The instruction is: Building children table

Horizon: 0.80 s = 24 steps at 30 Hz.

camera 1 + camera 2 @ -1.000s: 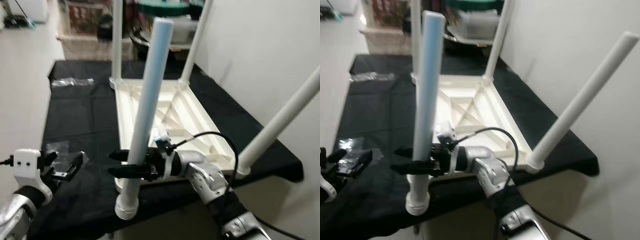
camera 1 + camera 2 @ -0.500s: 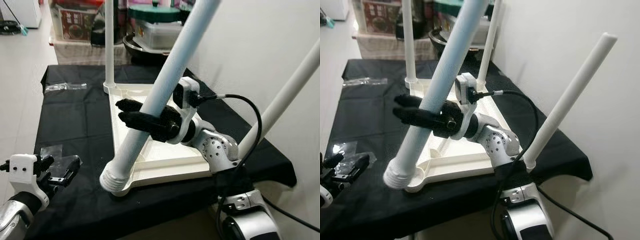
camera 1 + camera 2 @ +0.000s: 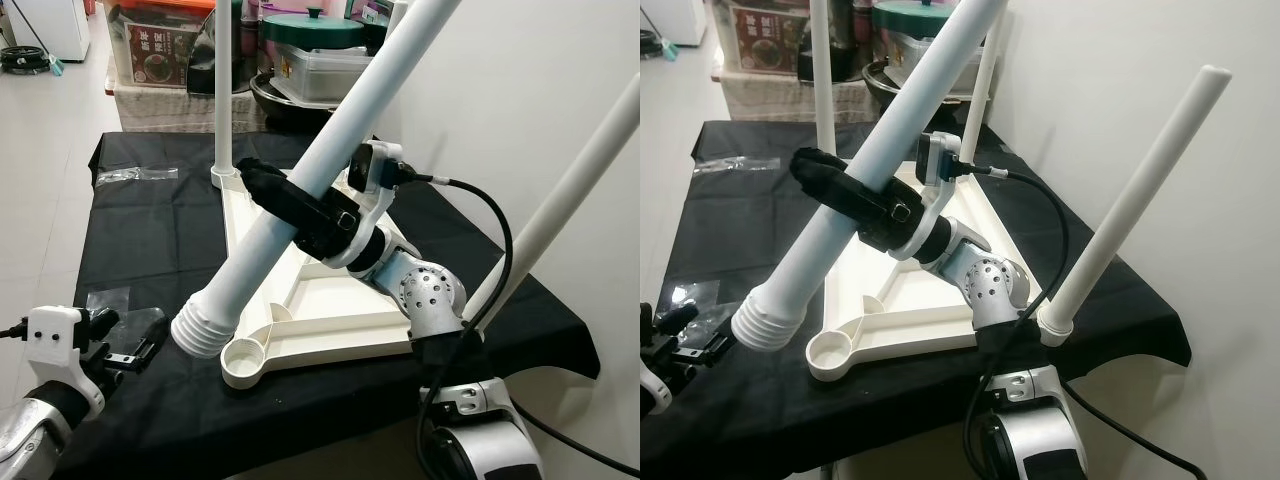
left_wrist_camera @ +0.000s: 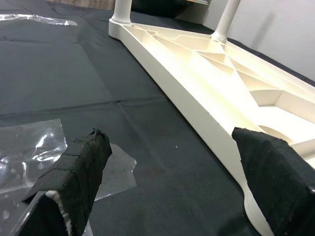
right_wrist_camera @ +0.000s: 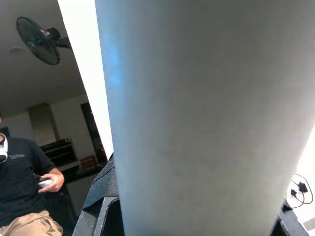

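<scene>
An upside-down cream table top (image 3: 330, 320) lies on the black-covered table (image 3: 150, 230). Three white legs stand in its corners, one at the near right (image 3: 560, 200). The near-left corner socket (image 3: 245, 362) holds no leg. My right gripper (image 3: 290, 205) is shut on the fourth white table leg (image 3: 330, 160), which tilts steeply; its threaded end (image 3: 205, 325) hangs just above and left of that socket. In the right wrist view the table leg (image 5: 206, 118) sits right in front of the camera. My left gripper (image 4: 167, 182) is open, low at the table's near-left edge, with nothing between its fingers.
Clear plastic bags (image 3: 135, 175) lie on the black cloth at the far left, another (image 4: 29, 152) under my left gripper. Storage boxes and pots (image 3: 300, 60) stand behind the table. A white wall (image 3: 540, 80) runs along the right. A seated person (image 5: 24, 187) appears in the right wrist view.
My right gripper has tipped the table leg further over and drawn it to the left, so its threaded end has lifted off the corner and the socket shows bare. The left arm stayed still.
</scene>
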Available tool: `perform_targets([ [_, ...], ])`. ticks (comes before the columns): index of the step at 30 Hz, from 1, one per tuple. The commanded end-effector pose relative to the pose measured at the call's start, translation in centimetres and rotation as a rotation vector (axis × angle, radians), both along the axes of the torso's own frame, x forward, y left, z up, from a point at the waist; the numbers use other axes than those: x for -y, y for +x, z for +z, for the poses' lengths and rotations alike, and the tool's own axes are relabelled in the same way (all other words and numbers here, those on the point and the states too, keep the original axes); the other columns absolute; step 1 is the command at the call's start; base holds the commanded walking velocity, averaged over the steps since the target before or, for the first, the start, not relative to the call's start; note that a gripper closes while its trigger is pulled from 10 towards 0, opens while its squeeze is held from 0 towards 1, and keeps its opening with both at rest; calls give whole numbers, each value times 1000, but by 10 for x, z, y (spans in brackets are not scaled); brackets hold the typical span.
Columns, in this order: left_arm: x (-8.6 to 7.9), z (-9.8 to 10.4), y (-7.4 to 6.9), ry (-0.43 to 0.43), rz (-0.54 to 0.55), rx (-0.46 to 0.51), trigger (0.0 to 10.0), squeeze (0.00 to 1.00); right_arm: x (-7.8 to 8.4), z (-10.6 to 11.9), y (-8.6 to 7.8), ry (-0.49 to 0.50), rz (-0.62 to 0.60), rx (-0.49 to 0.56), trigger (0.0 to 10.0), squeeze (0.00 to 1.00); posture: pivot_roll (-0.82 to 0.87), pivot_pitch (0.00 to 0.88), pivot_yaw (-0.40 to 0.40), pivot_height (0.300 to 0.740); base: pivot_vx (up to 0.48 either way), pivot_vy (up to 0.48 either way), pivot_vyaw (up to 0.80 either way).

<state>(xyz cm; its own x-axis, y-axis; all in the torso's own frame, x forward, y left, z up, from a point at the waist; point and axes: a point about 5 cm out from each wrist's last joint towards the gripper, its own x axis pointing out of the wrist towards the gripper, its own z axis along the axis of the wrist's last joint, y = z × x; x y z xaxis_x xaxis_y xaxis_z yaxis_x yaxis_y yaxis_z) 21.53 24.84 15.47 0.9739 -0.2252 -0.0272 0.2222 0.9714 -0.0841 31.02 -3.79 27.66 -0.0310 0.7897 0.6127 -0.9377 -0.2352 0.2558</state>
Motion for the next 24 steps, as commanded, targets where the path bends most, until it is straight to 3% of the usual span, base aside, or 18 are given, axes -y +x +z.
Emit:
perform_targets([
  [1,3,0,-1,4,-29,-13,10000,0,4,5,-1,32,3,8,0,0,144,0,-138,740,0,0,0],
  [16,4,0,-1,4,-53,-17,10000,0,0,5,-8,17,13,29,0,0,144,0,-129,740,0,0,0],
  [20,4,0,-1,4,-55,-19,10000,0,-2,-1,-5,-50,-42,67,0,0,145,0,-130,740,0,0,0],
  [24,4,-1,-2,2,-54,-21,10000,0,-4,-19,9,-228,-164,138,0,0,143,0,-134,740,0,0,0],
])
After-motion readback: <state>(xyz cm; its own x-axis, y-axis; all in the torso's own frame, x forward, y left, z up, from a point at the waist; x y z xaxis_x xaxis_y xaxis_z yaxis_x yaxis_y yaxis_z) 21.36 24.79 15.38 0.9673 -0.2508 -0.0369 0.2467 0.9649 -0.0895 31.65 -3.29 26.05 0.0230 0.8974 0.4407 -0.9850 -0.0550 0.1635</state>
